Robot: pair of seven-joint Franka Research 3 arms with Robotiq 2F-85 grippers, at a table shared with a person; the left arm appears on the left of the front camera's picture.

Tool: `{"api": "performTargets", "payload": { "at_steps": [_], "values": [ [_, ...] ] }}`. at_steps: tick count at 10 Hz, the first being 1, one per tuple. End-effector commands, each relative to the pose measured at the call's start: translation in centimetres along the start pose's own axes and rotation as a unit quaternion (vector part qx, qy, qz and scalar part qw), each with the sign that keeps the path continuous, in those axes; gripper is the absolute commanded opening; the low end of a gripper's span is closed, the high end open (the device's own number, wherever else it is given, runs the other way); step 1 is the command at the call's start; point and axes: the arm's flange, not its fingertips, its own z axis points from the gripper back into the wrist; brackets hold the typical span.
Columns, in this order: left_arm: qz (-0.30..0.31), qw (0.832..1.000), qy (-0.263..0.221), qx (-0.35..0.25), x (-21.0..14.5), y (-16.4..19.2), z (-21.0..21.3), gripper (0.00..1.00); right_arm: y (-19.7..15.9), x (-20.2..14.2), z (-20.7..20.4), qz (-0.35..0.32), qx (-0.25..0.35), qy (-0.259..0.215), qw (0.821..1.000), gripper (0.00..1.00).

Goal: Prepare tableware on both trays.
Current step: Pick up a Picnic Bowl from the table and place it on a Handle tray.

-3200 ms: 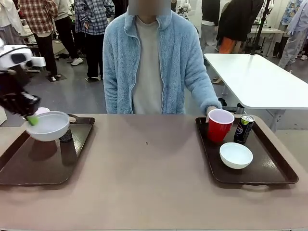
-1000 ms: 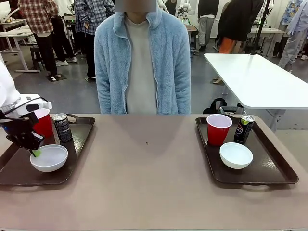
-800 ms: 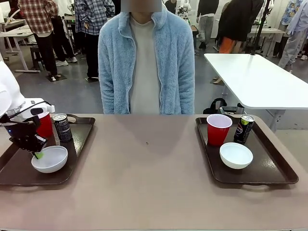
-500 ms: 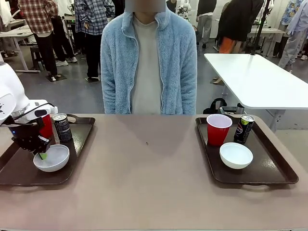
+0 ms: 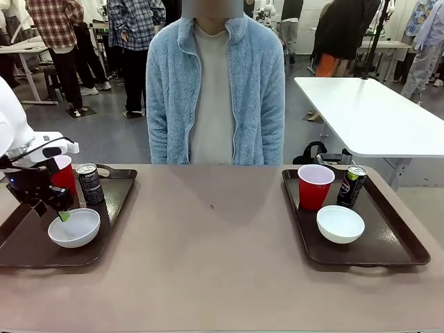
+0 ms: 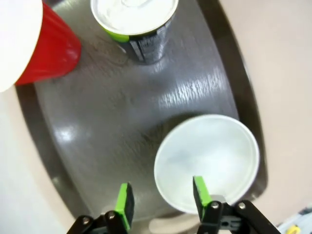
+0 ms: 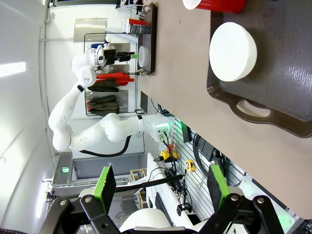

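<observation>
Left hand [image 6: 162, 201] apart above bowl [image 6: 206, 161]
One green fingertip over the bowl's rim, bowl resting on tray [image 6: 83, 122].

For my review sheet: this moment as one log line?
left claw: open, above bowl | bowl: on left tray | right claw: open, empty

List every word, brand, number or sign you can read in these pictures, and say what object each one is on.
"PEPSI": printed down the side of the black can on the right tray.
Black can on the left tray: its label print is too small and blurred to read, also in the left wrist view.
Red cups, white bowls, trays: no print visible.
</observation>
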Motion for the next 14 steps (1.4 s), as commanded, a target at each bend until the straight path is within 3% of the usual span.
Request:
{"api": "performTargets", "payload": {
  "at_steps": [1,4,7,8,14],
  "values": [
    [-0.021,1.0,0.015,0.016,-5.1,-1.2,1.5,0.74,0.0,-0.2,0.1,0.006,0.002,0.003,1.0,0.99],
    [-0.018,1.0,-0.004,0.013,-4.9,-1.2,6.8,1.0,0.0,-0.2,0.1,0.006,0.002,0.003,1.0,0.99],
    [0.001,0.999,-0.019,0.031,-5.0,-1.0,10.2,1.0,0.0,-0.2,0.1,0.006,0.002,0.003,1.0,0.99],
    [0.013,0.999,-0.005,0.03,-4.7,-0.7,10.7,1.0,0.0,-0.2,0.1,0.006,0.002,0.003,1.0,0.99],
    [-0.009,1.0,-0.019,0.015,-4.5,-1.1,10.3,1.0,0.0,-0.2,0.1,0.006,0.002,0.003,1.0,0.99]
  ]
}}
